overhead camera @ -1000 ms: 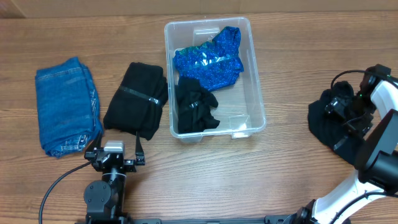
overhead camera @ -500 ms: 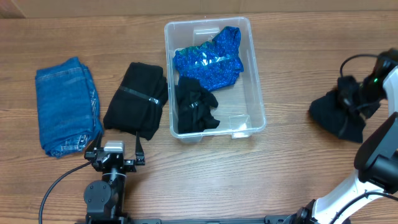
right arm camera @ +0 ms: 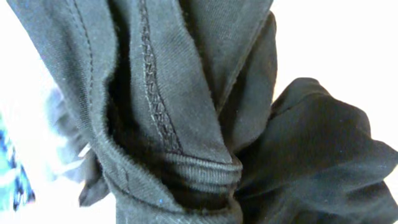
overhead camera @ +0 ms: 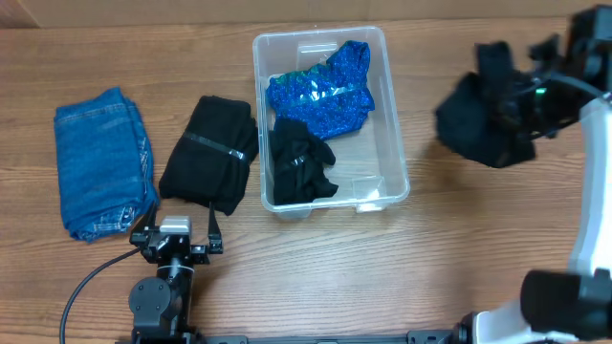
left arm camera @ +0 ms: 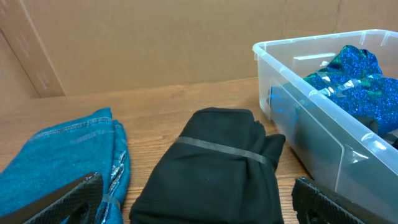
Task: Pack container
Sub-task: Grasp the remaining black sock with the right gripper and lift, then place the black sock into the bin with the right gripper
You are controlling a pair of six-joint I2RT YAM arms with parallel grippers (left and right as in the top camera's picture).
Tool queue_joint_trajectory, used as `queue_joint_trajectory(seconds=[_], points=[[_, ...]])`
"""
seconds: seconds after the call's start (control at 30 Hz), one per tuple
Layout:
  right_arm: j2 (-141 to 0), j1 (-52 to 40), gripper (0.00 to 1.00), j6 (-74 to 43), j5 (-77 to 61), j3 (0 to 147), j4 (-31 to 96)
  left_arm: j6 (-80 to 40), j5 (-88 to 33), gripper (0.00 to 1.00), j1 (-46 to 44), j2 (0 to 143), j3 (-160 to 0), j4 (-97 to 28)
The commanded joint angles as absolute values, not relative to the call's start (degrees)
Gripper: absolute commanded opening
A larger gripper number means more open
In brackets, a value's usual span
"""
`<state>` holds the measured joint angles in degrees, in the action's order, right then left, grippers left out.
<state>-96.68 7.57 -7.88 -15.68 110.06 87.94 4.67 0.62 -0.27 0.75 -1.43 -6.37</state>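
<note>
Right gripper (overhead camera: 524,96) jaws clenched on black garment (overhead camera: 475,129), cloth held above tabletop (overhead camera: 449,253), right of container (overhead camera: 396,119). We judge step as carry-over and drop. We lift bundle high so trailing cloth clears right rim. We lower it onto bare floor beside crumpled black piece (overhead camera: 298,167) and blue shiny garment (overhead camera: 320,91), then let go. Left gripper (overhead camera: 178,231) jaws spread, idle.

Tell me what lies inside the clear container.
Inside the container lie a shiny blue garment at the far end and a crumpled black garment at the near left. The near right floor is bare. Whatever lies beneath the two garments is covered.
</note>
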Motion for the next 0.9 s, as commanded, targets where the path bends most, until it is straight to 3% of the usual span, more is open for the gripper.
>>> queue_joint_trajectory(seconds=[0.0, 0.17, 0.43, 0.63, 0.87], points=[[-93.47, -1.52, 0.04, -7.27, -16.38, 111.72, 86.19, 5.17, 0.16, 1.00, 0.08, 0.27, -1.23, -6.35], [-94.11, -14.44, 0.04, -10.55, -14.68, 108.53, 79.66, 5.17, 0.16, 1.00, 0.08, 0.27, -1.23, -6.35], [-94.54, -24.88, 0.04, -15.27, -13.32, 95.96, 66.96, 5.17, 0.16, 1.00, 0.08, 0.27, -1.23, -6.35], [-94.63, -26.20, 0.04, -15.20, -12.60, 85.93, 56.58, 5.17, 0.16, 1.00, 0.08, 0.27, -1.23, -6.35], [-94.65, -26.20, 0.04, -14.50, -1.72, 79.70, 51.81, 5.17, 0.16, 1.00, 0.08, 0.27, -1.23, -6.35]])
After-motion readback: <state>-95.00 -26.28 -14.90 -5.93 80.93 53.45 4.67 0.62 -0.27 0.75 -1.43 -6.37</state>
